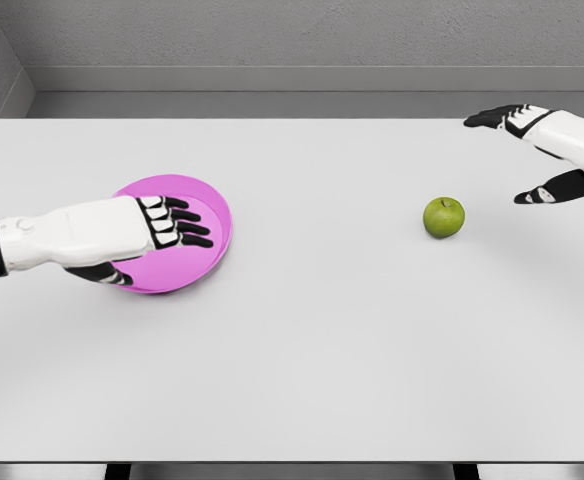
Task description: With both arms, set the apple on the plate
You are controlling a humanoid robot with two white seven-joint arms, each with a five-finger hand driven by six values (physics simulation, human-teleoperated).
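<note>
While the apple waits untouched, the task looks barely begun. At left, the left hand (157, 228), white shell with black fingers, lies over a round, glossy pink plate (215, 213), fingers straight and slightly apart, thumb over the near rim. Right of centre, a small smooth green apple (444, 216) sits on the matte white table (302, 350). Just beyond it, the right hand (542, 150) hovers, fingers spread wide, empty.
</note>
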